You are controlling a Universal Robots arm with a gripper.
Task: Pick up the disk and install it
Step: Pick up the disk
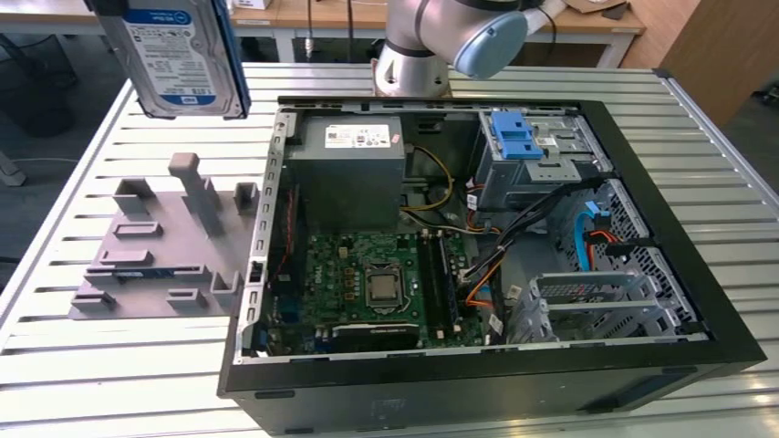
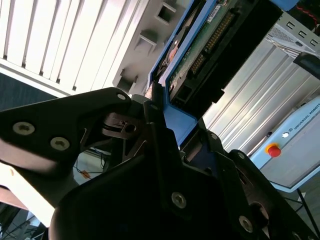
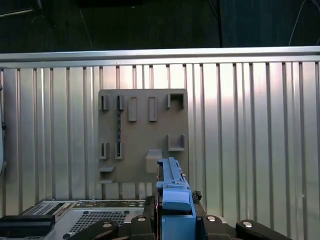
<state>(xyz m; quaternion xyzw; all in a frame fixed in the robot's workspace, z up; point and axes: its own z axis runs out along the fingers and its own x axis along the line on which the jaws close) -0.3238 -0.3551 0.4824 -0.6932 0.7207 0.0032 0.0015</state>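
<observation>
The disk [image 1: 177,55], a silver hard drive with a blue-and-white label and a blue carrier frame, hangs upright in the air at the exterior view's upper left, above the grey fixture plate [image 1: 159,260]. In the second wrist view my gripper [image 2: 167,117] is shut on the blue end of the disk [image 2: 197,50], whose green circuit board faces the camera. In the first wrist view the disk's blue edge [image 3: 172,185] stands between my black fingers [image 3: 150,202], above the same fixture plate [image 3: 142,135].
The open computer case [image 1: 262,274] lies on the slatted metal table [image 1: 109,383], to the exterior view's right of the fixture plate. Inside are a grey power supply [image 1: 353,169], a motherboard [image 1: 365,283] and a silver drive cage with a blue latch [image 1: 517,137]. The arm's base [image 1: 411,59] stands behind the case.
</observation>
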